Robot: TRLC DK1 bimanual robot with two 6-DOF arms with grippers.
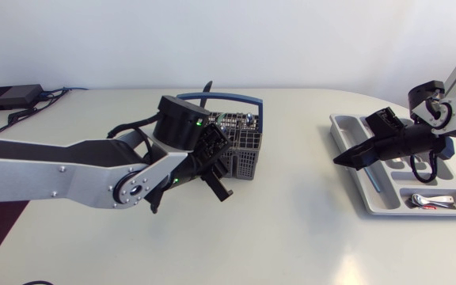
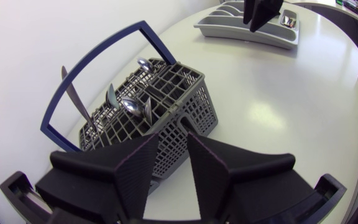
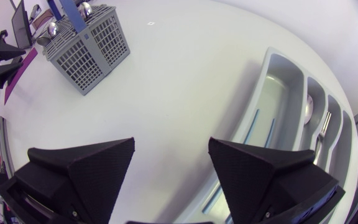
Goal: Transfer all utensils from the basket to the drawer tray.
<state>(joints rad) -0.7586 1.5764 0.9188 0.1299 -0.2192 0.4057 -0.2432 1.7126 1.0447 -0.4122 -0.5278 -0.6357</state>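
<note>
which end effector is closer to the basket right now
Left. The left end effector hangs open right beside the basket; the right end effector is across the table, over the drawer tray.

Bright, even light leaves only soft shadows on the table point(image 1: 291, 237).

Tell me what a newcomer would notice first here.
A grey basket with a blue handle stands in the middle, spoons and a knife sticking up from it, with the left tool open beside it. Far right, the right tool hangs open over a grey tray holding a few utensils.
</note>
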